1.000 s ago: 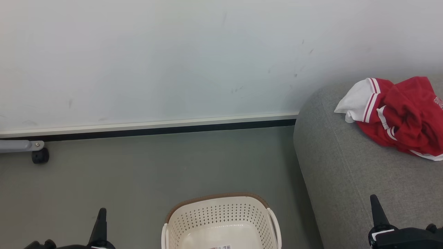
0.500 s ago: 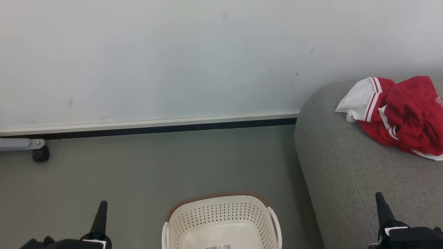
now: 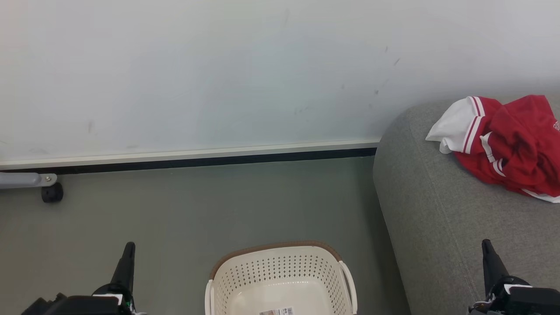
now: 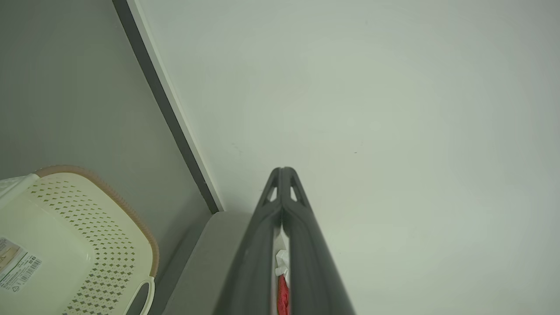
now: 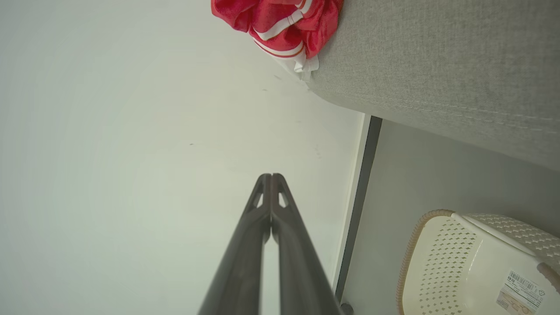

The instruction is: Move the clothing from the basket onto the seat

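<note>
the clothing (image 3: 503,140) lies in a crumpled red heap on the seat (image 3: 437,218), near the seat's back at the wall (image 3: 218,65) and well apart from the basket (image 3: 280,271). in the head view the heap's long axis runs from upper left to lower right, its white panel with striped trim pointing left toward the seat's rounded end, its far end cut off by the picture's right edge. the basket stands on the floor (image 3: 197,205) just left of the seat, mouth up, its brown rim toward the wall; a label (image 3: 275,312) lies on its pale bottom. the left gripper (image 3: 129,246) hovers over the floor left of the basket, fingers pressed together on nothing, tips toward the wall. the right gripper (image 3: 485,243) hovers over the seat's near part, likewise closed and holding nothing, well short of the clothing. a caster (image 3: 51,193) sits by the skirting (image 3: 197,159) at far left.
</note>
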Robot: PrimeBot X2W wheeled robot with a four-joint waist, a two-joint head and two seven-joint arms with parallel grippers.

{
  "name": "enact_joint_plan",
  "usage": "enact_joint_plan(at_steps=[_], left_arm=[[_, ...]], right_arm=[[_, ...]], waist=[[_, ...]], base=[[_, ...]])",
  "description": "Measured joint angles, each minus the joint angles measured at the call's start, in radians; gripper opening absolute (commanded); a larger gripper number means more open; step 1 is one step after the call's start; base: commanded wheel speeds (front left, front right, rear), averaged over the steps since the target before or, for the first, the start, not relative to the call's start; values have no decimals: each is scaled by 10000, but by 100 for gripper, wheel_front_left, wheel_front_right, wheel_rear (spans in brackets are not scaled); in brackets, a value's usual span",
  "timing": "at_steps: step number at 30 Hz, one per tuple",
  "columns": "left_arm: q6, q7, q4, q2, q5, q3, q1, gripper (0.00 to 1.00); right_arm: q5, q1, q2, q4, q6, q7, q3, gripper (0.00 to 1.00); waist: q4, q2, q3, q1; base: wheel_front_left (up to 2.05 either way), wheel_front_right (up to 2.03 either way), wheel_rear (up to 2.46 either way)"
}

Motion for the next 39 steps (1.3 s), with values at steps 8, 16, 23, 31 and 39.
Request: enact_joint_plan(at_steps=[8,16,23,31,39], left_arm=[[-157,167,86,-50,-635,82,-157,0],[-157,167,92,-54,-637,82,-157,0],[-157,167,94,-54,-640,82,-157,0],[-157,167,98,-54,-644,82,-157,0],[-157,167,102,-54,-644,82,-157,0]], right_arm=[[587,-155,44,54,134,165,-188,0],[587,-155,48,56,134,165,-190,0],[587,-155,50,56,134,165,-190,0],[587,-155,50,56,134,165,-190,0],[587,-155,52,56,134,165,-188,0]], waist=[[9,0,16,0],[9,0,16,0],[9,0,16,0],[9,0,16,0],[9,0,16,-1]], base=[[0,0,0],[0,0,0],[0,0,0],[0,0,0],[0,0,0]])
